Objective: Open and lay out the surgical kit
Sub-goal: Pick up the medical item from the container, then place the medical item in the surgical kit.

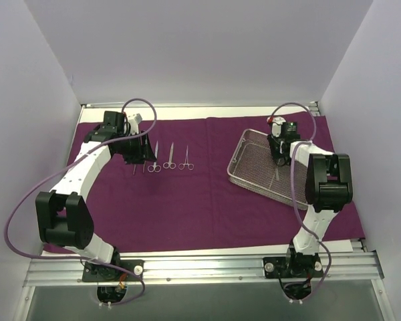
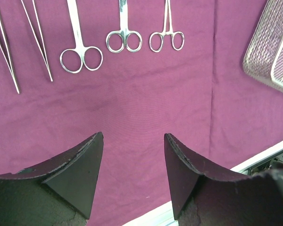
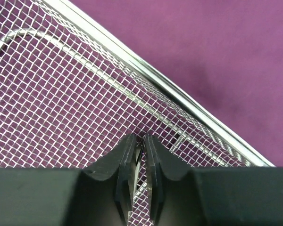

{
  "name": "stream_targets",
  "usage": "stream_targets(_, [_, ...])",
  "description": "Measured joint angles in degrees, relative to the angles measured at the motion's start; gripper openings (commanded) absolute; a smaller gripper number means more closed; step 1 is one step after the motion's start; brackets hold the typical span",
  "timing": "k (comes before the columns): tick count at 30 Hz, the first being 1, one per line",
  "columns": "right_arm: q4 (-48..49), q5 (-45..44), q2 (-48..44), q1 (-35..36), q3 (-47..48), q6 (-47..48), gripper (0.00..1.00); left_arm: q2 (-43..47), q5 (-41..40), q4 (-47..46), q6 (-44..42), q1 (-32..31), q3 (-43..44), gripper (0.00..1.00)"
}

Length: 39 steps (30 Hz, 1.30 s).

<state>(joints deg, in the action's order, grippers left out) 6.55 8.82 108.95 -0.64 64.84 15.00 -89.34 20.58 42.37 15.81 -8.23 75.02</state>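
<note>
The dark purple cloth [image 1: 207, 207] lies spread flat. Two tweezers [image 2: 37, 40] and three scissor-handled instruments [image 2: 80, 54] lie in a row on it, also seen from above [image 1: 169, 159]. My left gripper [image 1: 139, 148] is open and empty above the left part of that row; in its wrist view [image 2: 133, 136] bare cloth shows between the fingers. The wire-mesh tray [image 1: 244, 175] sits at the right. My right gripper [image 1: 279, 157] is down inside the tray [image 3: 61, 94], its jaws [image 3: 139, 137] shut on a thin silver instrument, of which only a sliver shows.
The tray's corner [image 2: 269, 52] shows at the right of the left wrist view. The tray's swing handle [image 3: 75, 56] lies against the mesh wall. White walls close in the left, right and back. A metal rail [image 1: 200, 264] runs along the near edge.
</note>
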Motion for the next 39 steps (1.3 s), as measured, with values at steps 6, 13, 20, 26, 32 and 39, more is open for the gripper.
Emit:
stream_targets(6, [-7.1,2.0,-6.6,-0.5,-5.4,-3.1,0.01,0.0,0.3,0.3,-0.4,0.0,0.7,0.63])
stream_targets(13, [-15.7,0.4,-10.2,-0.5,-5.6,-9.7,0.00,-1.3,0.9,0.7,-0.7,0.0,4.7,0.63])
stream_targets(20, [-21.1,-2.5,-10.3,0.3,1.0,-19.8,0.00,-4.7,9.4,-0.7,1.0,0.0,6.1,0.67])
stream_targets(26, [-24.0,3.4,-10.8,5.3,12.2,-26.8,0.00,-5.9,26.2,-15.9,10.8,-0.6,-1.0,0.66])
stream_targets(32, [-22.0,9.9,-11.1,14.9,21.1,-35.9,0.00,-8.2,30.4,-23.4,17.6,-3.5,-0.4,0.67])
stream_targets(39, [-16.8,8.9,-11.1,23.6,23.5,-46.1,0.00,-9.7,27.9,-24.8,21.1,-10.0,6.8,0.70])
